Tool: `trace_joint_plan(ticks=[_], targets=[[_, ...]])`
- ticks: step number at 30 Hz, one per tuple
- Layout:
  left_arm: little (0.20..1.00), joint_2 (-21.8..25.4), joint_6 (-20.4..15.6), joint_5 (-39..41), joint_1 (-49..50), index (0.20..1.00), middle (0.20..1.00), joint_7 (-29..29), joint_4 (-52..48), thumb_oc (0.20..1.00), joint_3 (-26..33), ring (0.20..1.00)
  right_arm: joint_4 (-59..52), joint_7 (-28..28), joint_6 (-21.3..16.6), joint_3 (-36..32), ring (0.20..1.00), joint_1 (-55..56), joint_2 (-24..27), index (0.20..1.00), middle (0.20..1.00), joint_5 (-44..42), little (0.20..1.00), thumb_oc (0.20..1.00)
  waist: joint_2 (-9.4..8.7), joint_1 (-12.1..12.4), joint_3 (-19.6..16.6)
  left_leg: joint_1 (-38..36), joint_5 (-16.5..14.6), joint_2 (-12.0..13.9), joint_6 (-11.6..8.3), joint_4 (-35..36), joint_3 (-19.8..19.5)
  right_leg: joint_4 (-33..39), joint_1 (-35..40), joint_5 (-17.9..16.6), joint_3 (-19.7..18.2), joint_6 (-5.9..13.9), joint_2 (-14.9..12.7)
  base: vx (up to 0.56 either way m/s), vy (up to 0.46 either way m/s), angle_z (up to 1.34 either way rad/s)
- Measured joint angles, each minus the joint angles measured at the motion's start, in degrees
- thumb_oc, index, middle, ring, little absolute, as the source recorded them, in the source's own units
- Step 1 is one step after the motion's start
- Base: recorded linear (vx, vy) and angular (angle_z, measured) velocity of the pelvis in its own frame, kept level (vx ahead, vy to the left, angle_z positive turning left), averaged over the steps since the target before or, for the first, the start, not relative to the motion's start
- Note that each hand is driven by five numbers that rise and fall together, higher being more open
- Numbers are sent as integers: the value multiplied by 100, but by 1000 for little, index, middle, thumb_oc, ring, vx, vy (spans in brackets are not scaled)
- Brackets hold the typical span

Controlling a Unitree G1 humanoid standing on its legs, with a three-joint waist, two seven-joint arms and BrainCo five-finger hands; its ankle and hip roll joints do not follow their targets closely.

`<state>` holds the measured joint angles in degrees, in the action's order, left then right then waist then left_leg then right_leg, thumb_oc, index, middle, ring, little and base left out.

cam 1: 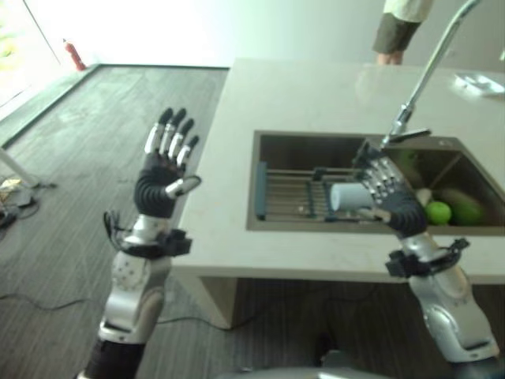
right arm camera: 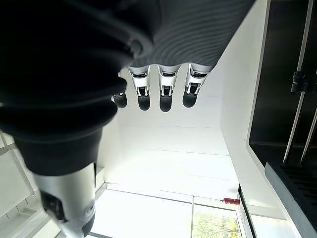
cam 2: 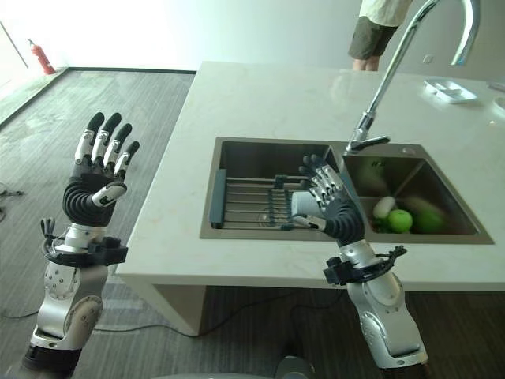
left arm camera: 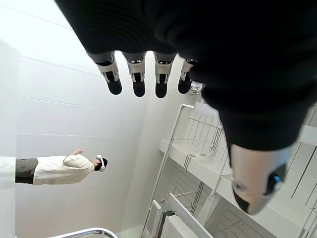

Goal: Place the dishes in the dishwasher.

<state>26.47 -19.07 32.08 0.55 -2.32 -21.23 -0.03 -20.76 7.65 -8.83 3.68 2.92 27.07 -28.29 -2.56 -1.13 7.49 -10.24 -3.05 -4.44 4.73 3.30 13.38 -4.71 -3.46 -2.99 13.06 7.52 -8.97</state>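
Nothing looks loaded yet: both the left robot hand (cam 2: 96, 183) and right robot hand (cam 2: 334, 207) are raised, released and empty, while a white cup (cam 2: 304, 204) waits on the sink's rack (cam 2: 251, 204).

text: none legible | labels: none | numbers: none | signs: none

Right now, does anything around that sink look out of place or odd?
One thing: green fruit lies in the right basin of the sink, among other produce, not dishes. A white cup lies on its side on the rack by the right hand. Nothing looks spilled or broken.
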Motion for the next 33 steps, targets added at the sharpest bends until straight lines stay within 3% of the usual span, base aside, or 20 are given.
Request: trace_joint_plan(ticks=[1,2,4,5,6,8,9,10,11,12,14,18,20,22,25,26,27,29,31,33], targets=[[1000,8,0,-1,29,1000,1000,-2,-51,1000,-11,1000,23,-2,13,-1,1000,19,0,1000,1000,-1,1000,1000,-70,-28,-45,-9,-3,45,-6,4,56,172,119,-29,-13,-39,51,147,-394,-66],[1000,-31,7,-4,202,1000,1000,6,-73,1000,-55,1000,54,-66,78,-12,1000,33,29,1000,1000,-4,1000,1000,34,-132,-105,-92,-4,328,-249,1,179,595,313,-284,-88,-364,432,167,-586,-57],[1000,-78,28,-3,196,1000,1000,14,-72,1000,-219,1000,107,-68,78,-73,1000,141,110,1000,1000,-77,1000,1000,167,-342,-164,-31,-59,612,-530,-200,184,567,389,-157,-79,-569,737,122,-541,-15],[1000,-63,55,-11,142,1000,1000,-9,-124,1000,-389,1000,64,-18,119,-309,1000,464,58,1000,1000,-126,1000,1000,15,-320,-148,434,-243,715,-767,-1116,151,290,196,123,-198,-869,723,56,-268,5],[1000,-103,52,-29,255,1000,1000,-15,-179,1000,-454,1000,29,5,151,-529,1000,715,-18,1000,1000,-219,1000,1000,-146,-258,-159,1051,-160,823,-808,-2251,99,301,127,176,-301,-941,714,71,-237,-28],[1000,-92,116,-144,366,1000,1000,-16,-166,1000,-438,1000,30,35,178,-558,1000,751,157,1000,1000,-260,1000,1000,-197,-145,-115,1762,-53,859,-860,-3338,-384,738,340,163,-275,-922,765,99,-79,-67],[1000,-97,119,-198,367,1000,1000,-34,-147,1000,-446,1000,28,28,179,-493,1000,737,141,1000,1000,-288,1000,1000,-222,-138,-107,1804,-86,736,-834,-3147,-379,833,350,161,-258,-892,743,121,36,-76],[1000,-99,120,-242,447,1000,1000,-42,-102,1000,-485,1000,91,32,192,-294,1000,578,142,1000,1000,-295,1000,1000,-158,-113,-86,1589,-130,421,-736,-2096,-498,889,341,268,-215,-298,726,141,66,-97],[1000,-308,137,-329,475,1000,1000,-59,-29,1000,-498,1000,219,45,204,-108,1000,307,272,1000,1000,-317,1000,1000,354,-103,37,1493,-112,658,-731,-1303,-771,-140,37,494,-231,-726,925,176,140,-73],[1000,-416,147,-409,398,1000,1000,-117,181,1000,-536,1000,238,49,240,-13,1000,285,228,1000,1000,-264,1000,1000,505,-185,89,1345,18,744,-786,-556,-825,-62,240,725,-95,-849,961,142,152,-40],[1000,-374,180,-460,405,1000,1000,-179,349,1000,-570,1000,197,53,245,110,1000,313,93,1000,1000,-109,1000,1000,388,-102,142,1174,120,548,-768,-80,-855,262,475,628,-9,-746,971,58,179,-7],[1000,-306,175,-638,251,1000,1000,-114,287,1000,-695,1000,175,13,244,125,1000,219,104,1000,1000,12,1000,1000,121,-35,100,883,194,446,-704,-190,-819,666,709,357,360,-589,996,70,253,13],[1000,-289,209,-639,163,1000,1000,-15,287,1000,-681,1000,173,37,278,-9,1000,224,189,1000,1000,12,1000,1000,123,-36,102,641,186,457,-706,-134,-839,669,703,153,345,-394,1022,102,294,14],[1000,-277,249,-638,-37,1000,1000,113,269,1000,-643,1000,161,44,326,-159,1000,211,240,1000,1000,13,1000,1000,175,-44,85,384,187,447,-697,-56,-903,631,722,134,312,-399,1085,104,320,15],[1000,-276,398,-711,-161,1000,1000,158,276,1000,-641,1000,162,61,357,-164,1000,184,236,1000,1000,16,1000,1000,287,-36,115,296,90,283,-526,102,-941,376,675,165,297,-350,1137,42,288,-8],[1000,-274,413,-802,-178,1000,1000,156,306,1000,-641,1000,164,63,356,-172,1000,160,241,1000,1000,16,1000,1000,374,-26,127,325,17,244,-335,85,-957,86,540,234,282,-257,1148,63,198,-45],[1000,-191,440,-955,-216,1000,1000,155,496,1000,-637,1000,136,139,352,-134,1000,143,240,1000,1000,12,1000,1000,463,-34,280,326,223,293,39,-55,-961,-1772,-288,464,88,-48,965,73,130,-25],[1000,-68,525,-1133,-222,1000,1000,138,515,1000,-603,1000,60,227,351,-128,1000,270,248,1000,1000,35,1000,1000,317,-149,267,331,220,132,47,-83,-949,-2462,-699,850,-257,-216,566,77,1,20],[1000,210,638,-1134,-313,1000,1000,142,458,1000,-501,1000,30,342,349,-98,1000,247,241,1000,1000,89,1000,1000,278,-35,244,364,232,69,27,-49,-896,-1513,-592,908,-531,-258,132,69,-80,18],[1000,393,672,-1137,-364,1000,1000,176,426,1000,-313,1000,30,378,345,-19,1000,243,182,1000,1000,89,1000,1000,228,34,201,410,323,34,-92,-69,-980,-408,-259,665,-644,-2,-106,119,-150,14]])
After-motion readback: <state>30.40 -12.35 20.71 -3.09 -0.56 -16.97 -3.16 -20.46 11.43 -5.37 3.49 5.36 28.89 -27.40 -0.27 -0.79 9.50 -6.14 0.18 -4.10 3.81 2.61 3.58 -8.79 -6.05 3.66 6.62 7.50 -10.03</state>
